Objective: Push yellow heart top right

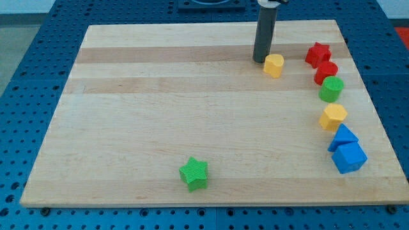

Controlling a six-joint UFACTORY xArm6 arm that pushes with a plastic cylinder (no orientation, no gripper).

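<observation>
The yellow heart (273, 65) lies near the top of the wooden board (160, 128), right of centre. My tip (260, 61) rests on the board just left of the heart, close to or touching its left side. The rod rises straight up out of the view's top. To the heart's right, a red star (317, 54) sits near the board's top right.
Down the right side run a red block (326, 72), a green cylinder (331, 89), a yellow hexagon (333, 117), a blue triangle (342, 137) and a blue cube (349, 157). A green star (193, 174) lies near the bottom centre.
</observation>
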